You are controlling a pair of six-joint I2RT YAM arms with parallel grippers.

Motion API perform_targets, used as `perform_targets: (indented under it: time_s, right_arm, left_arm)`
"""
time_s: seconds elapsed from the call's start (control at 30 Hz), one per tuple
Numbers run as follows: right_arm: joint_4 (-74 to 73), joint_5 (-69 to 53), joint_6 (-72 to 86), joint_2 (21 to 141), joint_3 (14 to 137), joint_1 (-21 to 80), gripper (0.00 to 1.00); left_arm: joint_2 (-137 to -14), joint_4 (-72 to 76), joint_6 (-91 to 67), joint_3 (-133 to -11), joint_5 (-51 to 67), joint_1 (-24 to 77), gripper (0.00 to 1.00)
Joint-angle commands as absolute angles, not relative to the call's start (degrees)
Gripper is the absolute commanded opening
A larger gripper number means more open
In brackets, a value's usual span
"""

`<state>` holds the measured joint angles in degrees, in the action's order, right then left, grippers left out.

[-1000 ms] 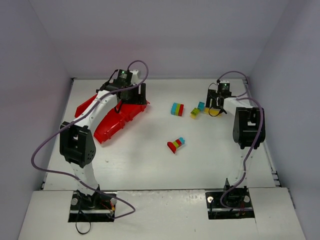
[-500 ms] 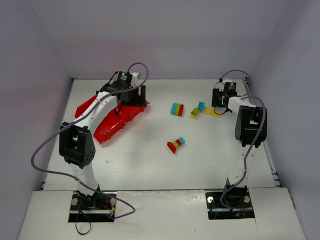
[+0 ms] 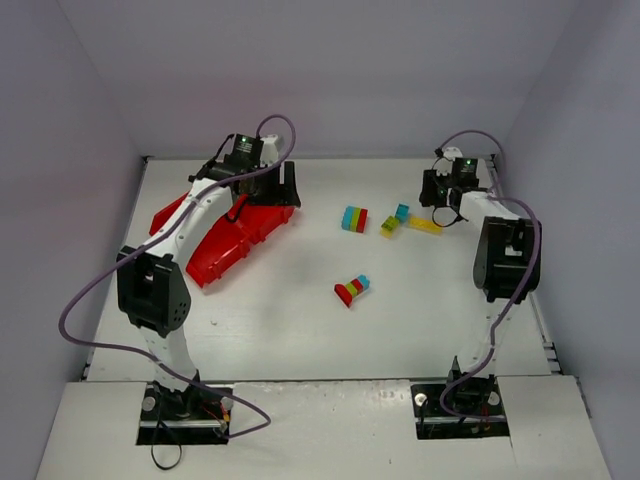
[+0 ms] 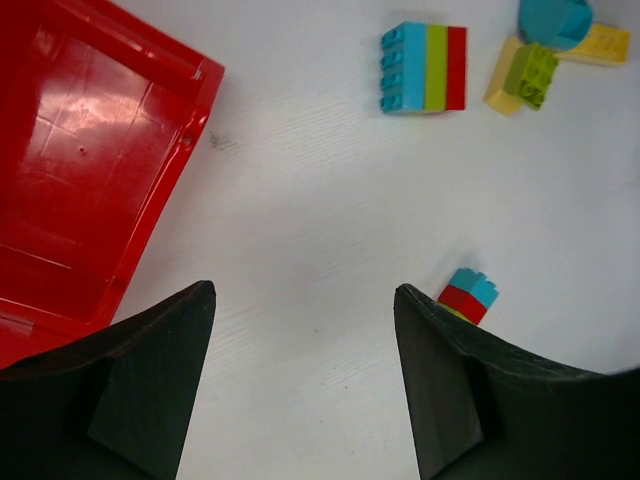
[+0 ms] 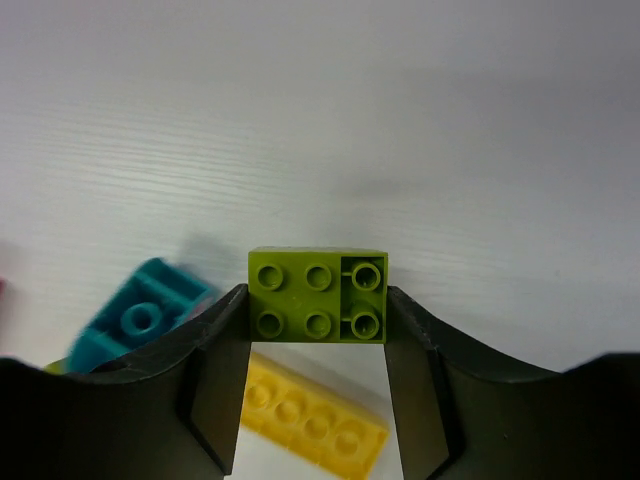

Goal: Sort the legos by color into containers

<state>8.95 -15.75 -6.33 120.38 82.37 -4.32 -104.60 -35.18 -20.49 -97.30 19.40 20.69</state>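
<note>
My top camera overlooks the whole table (image 3: 300,330) from above and behind, sharing the red tray (image 4: 80,170) and striped stack (image 4: 425,68) with my downward-facing left wrist view, while the right wrist view hugs a lime brick (image 5: 318,295).

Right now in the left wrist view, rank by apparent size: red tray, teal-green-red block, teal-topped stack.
1. red tray, though cut off by the frame
2. teal-green-red block
3. teal-topped stack, partly hidden, so its true extent is unsure

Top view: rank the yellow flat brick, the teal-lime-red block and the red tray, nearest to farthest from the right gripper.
1. yellow flat brick, beside the right gripper
2. teal-lime-red block, mid-table
3. red tray, far left
</note>
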Motion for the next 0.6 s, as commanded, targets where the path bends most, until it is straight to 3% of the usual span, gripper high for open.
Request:
perform_targets:
  time_s: [0.0,0.23,0.57]
  right_arm:
    - [13.96,-21.87,-6.95,107.33,81.40,-2.82,0.01]
    - [15.47,-25.31,-7.47,95.03,74.01,7.01,0.00]
    - [15.47,-27.33,-8.53,88.33,70.22,21.97,0.00]
  left_arm:
    - [-102.74,-34.89,-22.32,-104.66,24.16,21.09,0.66]
    - [-104.76,-35.33,-25.40,-110.56,30.75,21.09,0.66]
    - [-107.67,-31.82,-32.60,-114.00,39.72,21.18,0.66]
